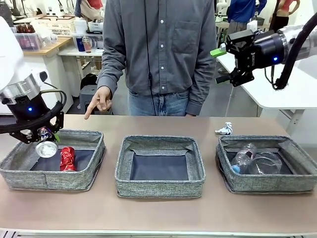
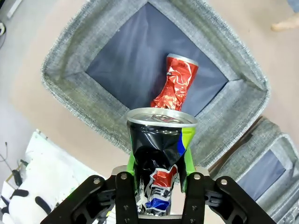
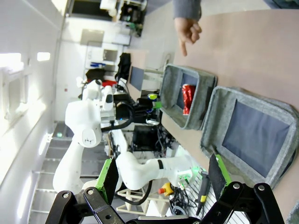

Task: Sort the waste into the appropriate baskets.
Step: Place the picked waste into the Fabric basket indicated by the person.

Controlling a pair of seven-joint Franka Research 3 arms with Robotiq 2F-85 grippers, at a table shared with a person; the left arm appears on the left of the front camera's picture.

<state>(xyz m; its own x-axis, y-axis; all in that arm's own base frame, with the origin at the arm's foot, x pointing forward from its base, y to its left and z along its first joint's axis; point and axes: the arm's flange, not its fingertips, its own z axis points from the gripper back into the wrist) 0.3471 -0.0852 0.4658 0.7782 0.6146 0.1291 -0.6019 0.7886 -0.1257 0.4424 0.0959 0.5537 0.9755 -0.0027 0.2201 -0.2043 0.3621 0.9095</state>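
The dark blue soda can (image 2: 161,154) sits pinched between the green pads (image 2: 188,154) of the left gripper (image 2: 161,186), its dented body clamped by the jaws and its silver top pointing away from the wrist; in the front view the same can (image 1: 46,146) hangs over the near left corner of the left basket (image 1: 15,171), top end tilted toward the camera. Directly past it, on the dark bottom of that basket (image 2: 70,93), lies the crushed red can (image 2: 175,88), apart from the held can and untouched by the jaws; from the front the red can (image 1: 67,158) stands just to the right of the blue one. The middle basket (image 1: 160,186) stands beside it on the tan surface (image 1: 158,213). The right basket (image 1: 297,178) holds the clear plastic bottle (image 1: 242,157) and the clear plastic cup (image 1: 265,162), lying side by side. The crumpled white-and-blue wrapper (image 1: 224,130) rests on the surface just behind that basket's far left corner. The right gripper (image 1: 225,62) hangs high above the right end of the surface, its jaws spread wide with nothing between them; its green-padded fingers (image 3: 111,175) stand well apart in its own wrist view. The person's hand (image 1: 100,101) hovers at the far edge, a finger pointing down toward the left side.
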